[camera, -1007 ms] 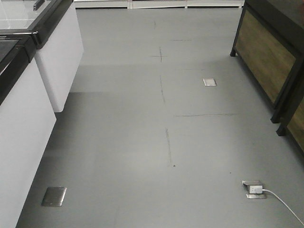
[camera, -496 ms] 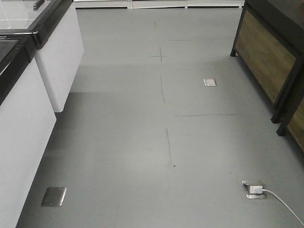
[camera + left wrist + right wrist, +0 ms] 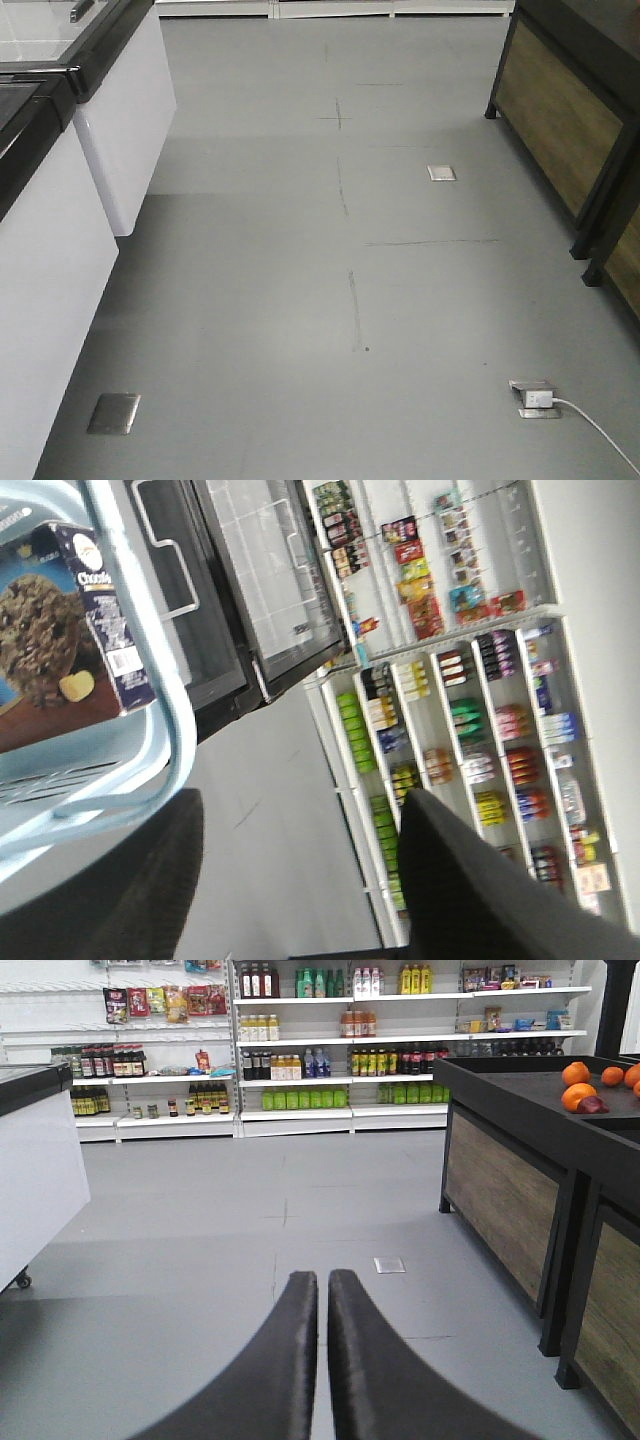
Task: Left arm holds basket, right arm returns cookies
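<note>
Plainly, the left gripper (image 3: 300, 810) has its jaws spread wide apart, with floor, part of the drink shelves and a dark edge showing between them. At ten o'clock from them a pale blue basket (image 3: 168, 695) holds the cookies box (image 3: 60, 630); whether a jaw touches the basket's rim I cannot tell. The right gripper (image 3: 322, 1278) has its jaws pressed together on nothing. Beyond it stand drink shelves (image 3: 320, 1040) at twelve o'clock and oranges (image 3: 585, 1085) on a dark counter (image 3: 500, 1190) at two o'clock. The front view shows grey floor (image 3: 300, 260) with a socket box (image 3: 533, 397) at five o'clock.
</note>
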Available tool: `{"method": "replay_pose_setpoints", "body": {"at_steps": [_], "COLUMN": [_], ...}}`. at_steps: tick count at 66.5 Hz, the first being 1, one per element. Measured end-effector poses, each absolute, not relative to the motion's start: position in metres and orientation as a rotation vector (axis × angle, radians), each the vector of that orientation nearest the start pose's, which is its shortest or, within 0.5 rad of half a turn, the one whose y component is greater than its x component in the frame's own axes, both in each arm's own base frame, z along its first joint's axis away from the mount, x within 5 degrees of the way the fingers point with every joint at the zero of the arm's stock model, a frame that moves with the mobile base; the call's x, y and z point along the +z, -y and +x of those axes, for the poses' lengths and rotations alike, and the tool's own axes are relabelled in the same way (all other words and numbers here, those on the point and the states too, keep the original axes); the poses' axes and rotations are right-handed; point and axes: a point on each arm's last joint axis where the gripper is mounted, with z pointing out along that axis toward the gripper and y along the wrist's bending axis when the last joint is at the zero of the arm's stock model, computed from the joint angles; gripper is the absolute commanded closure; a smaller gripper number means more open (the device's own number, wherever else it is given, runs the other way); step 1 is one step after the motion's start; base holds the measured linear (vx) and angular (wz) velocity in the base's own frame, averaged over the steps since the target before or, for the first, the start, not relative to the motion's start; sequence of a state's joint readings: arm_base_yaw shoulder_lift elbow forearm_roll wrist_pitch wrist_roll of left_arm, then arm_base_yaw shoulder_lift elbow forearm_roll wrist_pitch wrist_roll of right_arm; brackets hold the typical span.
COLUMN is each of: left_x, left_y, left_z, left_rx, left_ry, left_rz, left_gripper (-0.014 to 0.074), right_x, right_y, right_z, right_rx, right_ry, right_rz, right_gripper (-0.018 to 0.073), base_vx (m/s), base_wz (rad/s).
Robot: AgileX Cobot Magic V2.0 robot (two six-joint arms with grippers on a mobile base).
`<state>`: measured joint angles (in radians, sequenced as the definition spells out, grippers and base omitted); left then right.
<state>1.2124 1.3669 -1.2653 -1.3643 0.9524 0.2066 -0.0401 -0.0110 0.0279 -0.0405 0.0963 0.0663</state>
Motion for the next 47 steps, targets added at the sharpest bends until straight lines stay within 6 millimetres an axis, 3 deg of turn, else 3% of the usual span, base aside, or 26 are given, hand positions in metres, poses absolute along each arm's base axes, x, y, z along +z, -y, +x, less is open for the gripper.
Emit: {"method": "replay_pose_setpoints", "body": {"at_steps": [27,47], "left_x": [0.37,0.341], "left_y": [-0.287,-0.31], "left_z": [0.185,0.195], "left_rx": [-0.805,-0.95], "left_ry": [-1.22,-1.135], "left_rz": [-1.265,-1.329], "left_gripper": [0.0004,0.0002], "right_x": [0.196,0.196], "right_y": [0.003,0.003], "right_z": [0.057,0.057], "right_rx": [-0.014,-0.014], "right_ry": [-1.596,-1.596], "right_rz": [0.056,0.056], "right_gripper": [0.0566,0.0566], "base_vx": [0.0,0.0], "base_wz": [0.0,0.0]}}
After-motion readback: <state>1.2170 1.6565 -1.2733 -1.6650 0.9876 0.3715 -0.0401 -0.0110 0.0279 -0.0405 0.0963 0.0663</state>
